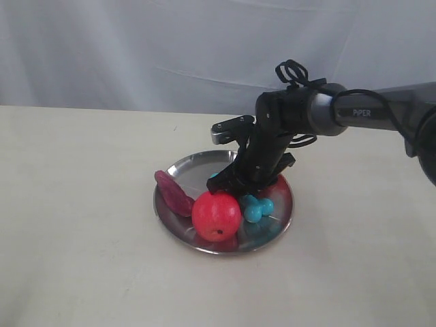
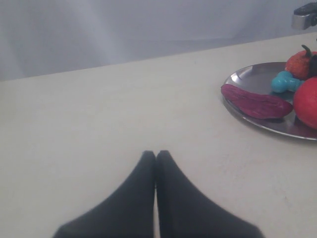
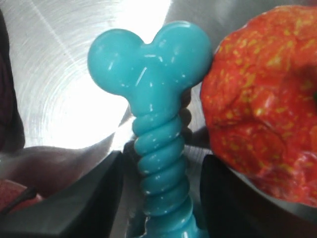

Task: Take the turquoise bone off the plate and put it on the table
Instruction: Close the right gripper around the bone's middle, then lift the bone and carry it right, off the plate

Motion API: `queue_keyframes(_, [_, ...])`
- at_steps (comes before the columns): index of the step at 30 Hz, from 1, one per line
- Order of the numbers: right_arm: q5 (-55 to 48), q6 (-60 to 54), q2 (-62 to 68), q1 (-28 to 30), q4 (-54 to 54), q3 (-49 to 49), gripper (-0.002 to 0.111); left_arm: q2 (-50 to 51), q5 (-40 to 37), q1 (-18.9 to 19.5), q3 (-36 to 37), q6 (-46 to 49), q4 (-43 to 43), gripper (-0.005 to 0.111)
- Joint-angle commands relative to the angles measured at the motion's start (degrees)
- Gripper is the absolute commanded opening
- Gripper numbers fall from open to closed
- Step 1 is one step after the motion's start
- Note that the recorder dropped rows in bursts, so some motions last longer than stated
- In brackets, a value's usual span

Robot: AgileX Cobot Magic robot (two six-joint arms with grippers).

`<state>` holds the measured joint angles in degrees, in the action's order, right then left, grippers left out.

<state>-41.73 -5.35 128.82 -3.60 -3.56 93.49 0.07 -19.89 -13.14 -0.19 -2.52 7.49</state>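
Note:
The turquoise bone (image 3: 158, 99) lies on the shiny steel plate (image 3: 54, 74). Its knobbed end touches an orange-red bumpy toy (image 3: 262, 99). My right gripper (image 3: 161, 163) is open and straddles the ribbed shaft, with a gap on each side between the shaft and the dark fingers (image 3: 89, 198). In the exterior view the right gripper (image 1: 235, 184) is down inside the plate (image 1: 194, 167), and one end of the bone (image 1: 257, 208) shows beside it. The left gripper (image 2: 156, 152) is shut and empty above the cream table (image 2: 99, 109). From there the bone (image 2: 284, 82) is far off.
A red ball (image 1: 216, 215) sits at the plate's front, close to the bone. A dark purple leaf-shaped toy (image 1: 174, 193) leans on the plate's left rim. The table (image 1: 82, 238) spreads wide around the plate, and a white curtain hangs behind.

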Motion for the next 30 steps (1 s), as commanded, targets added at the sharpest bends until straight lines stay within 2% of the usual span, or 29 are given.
queue_keyframes(1, [0.4, 0.0, 0.2, 0.0, 0.3, 0.4, 0.048, -0.1, 0.0, -0.1, 0.2, 0.0, 0.1, 0.000])
queue_keyframes(7, [0.2, 0.0, 0.2, 0.0, 0.3, 0.4, 0.046, -0.1, 0.0, -0.1, 0.2, 0.0, 0.1, 0.000])
queue_keyframes(15, [0.2, 0.0, 0.2, 0.0, 0.6, 0.4, 0.000, -0.1, 0.0, -0.1, 0.2, 0.0, 0.1, 0.000])
queue_keyframes(23, [0.3, 0.0, -1.1, 0.0, 0.6, 0.4, -0.001, -0.1, 0.0, -0.1, 0.2, 0.0, 0.1, 0.000])
queue_keyframes(30, [-1.5, 0.1, -7.7, 0.0, 0.6, 0.4, -0.001, -0.1, 0.0, -0.1, 0.2, 0.0, 0.1, 0.000])
